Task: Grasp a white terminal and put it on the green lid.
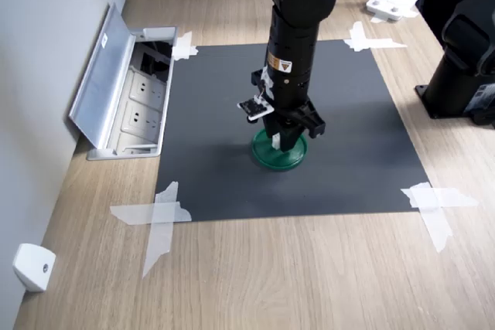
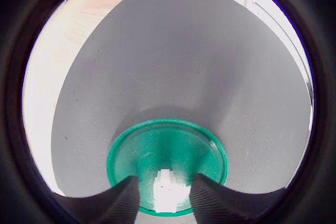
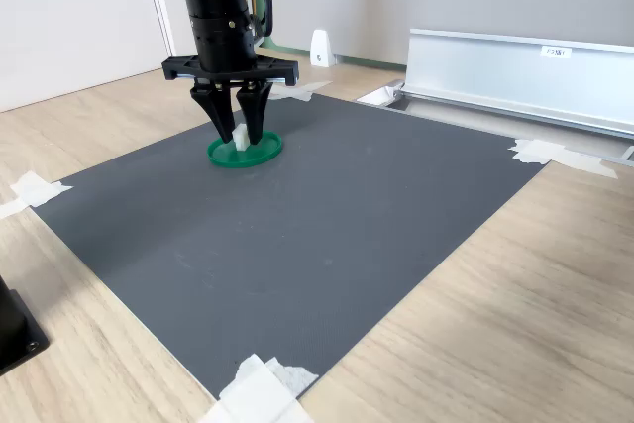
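The green lid (image 1: 268,159) (image 3: 262,153) lies flat on the dark grey mat (image 1: 232,168), near its middle in the first exterior view. The white terminal (image 2: 168,191) (image 3: 240,136) rests on the green lid (image 2: 157,150), near its middle. My gripper (image 1: 282,144) (image 2: 165,205) (image 3: 240,132) points straight down over the lid. Its black fingers (image 2: 125,200) stand on either side of the terminal. The wrist view shows a narrow gap on each side, so the gripper is open. In the first exterior view the fingers hide most of the terminal.
An open table socket box (image 1: 131,98) with a raised metal flap (image 3: 515,71) borders the mat. White tape strips (image 1: 158,214) hold the mat's corners. A white wedge piece (image 1: 33,267) stands on the wood table top. A black stand base (image 1: 464,75) sits at the first exterior view's right.
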`<move>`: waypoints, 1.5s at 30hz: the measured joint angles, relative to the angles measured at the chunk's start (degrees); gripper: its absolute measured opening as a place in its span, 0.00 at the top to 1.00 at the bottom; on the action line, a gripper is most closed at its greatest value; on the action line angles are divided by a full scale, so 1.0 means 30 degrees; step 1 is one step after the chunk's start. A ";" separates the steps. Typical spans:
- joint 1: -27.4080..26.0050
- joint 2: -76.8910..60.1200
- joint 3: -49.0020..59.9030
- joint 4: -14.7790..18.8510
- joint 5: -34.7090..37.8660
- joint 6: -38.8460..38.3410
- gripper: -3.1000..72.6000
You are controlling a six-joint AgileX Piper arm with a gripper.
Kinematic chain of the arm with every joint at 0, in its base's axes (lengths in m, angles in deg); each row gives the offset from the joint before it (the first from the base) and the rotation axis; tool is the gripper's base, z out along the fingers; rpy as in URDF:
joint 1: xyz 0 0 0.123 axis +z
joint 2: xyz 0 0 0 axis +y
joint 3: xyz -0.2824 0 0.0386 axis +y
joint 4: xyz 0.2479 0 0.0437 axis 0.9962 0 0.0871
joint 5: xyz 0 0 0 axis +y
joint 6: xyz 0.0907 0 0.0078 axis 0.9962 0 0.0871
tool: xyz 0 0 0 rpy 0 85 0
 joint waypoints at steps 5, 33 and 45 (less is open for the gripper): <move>0.0000 0.0000 0.0000 0.0134 0.0000 0.0056 0.31; -0.6732 -2.1401 1.0742 -0.0815 -0.5543 0.1376 0.90; -0.7230 -3.1574 1.7463 -0.0867 -0.6566 0.3576 0.91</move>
